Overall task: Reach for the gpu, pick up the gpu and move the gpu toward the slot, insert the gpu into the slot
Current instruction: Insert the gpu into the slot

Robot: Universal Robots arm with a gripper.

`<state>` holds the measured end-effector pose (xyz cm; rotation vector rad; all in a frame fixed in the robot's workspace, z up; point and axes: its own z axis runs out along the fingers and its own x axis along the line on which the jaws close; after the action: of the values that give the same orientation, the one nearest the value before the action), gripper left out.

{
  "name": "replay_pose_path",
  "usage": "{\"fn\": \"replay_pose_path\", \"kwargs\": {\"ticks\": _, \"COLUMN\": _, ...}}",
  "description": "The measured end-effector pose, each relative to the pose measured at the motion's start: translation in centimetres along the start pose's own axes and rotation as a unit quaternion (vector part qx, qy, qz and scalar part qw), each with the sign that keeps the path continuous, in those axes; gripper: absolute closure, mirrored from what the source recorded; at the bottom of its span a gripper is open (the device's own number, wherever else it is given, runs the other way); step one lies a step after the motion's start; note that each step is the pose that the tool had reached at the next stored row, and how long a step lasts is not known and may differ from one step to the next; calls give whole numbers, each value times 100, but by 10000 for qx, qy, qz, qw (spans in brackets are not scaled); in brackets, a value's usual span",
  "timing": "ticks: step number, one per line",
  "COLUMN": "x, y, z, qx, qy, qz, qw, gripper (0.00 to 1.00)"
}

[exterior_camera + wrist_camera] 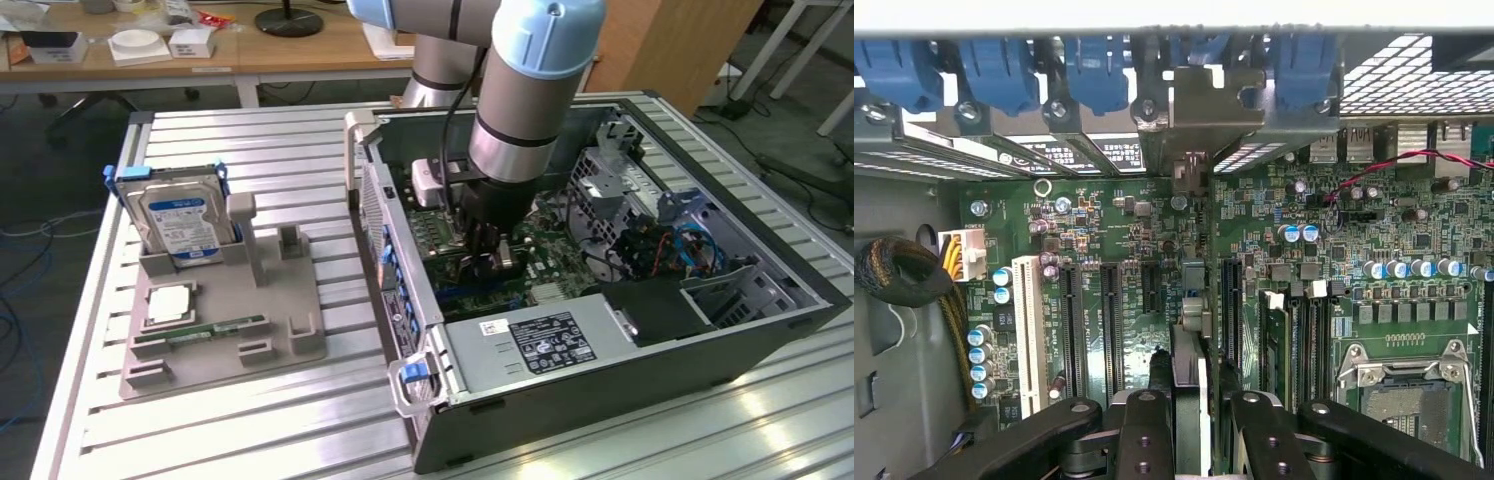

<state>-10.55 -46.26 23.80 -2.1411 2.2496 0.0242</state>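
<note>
One gripper (1199, 415) pinching the gpu (1191, 335) edge-on | card likely light, stiff, fragile | best held by bare board edges | low over motherboard (1114, 230)

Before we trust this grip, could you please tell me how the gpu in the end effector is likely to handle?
The gpu is a circuit card, seen edge-on, so probably light and fairly stiff, yet fragile. The end effector pinches only its flat faces, so it may pivot or slip if it is pushed against the motherboard.
</note>
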Motion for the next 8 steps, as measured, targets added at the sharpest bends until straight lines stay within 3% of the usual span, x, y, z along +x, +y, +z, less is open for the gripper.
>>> {"fn": "replay_pose_path", "kwargs": {"ticks": 8, "x": 0, "y": -3, "z": -1, "qx": 0, "qy": 1, "qz": 1, "qw": 10000, "gripper": 73}}
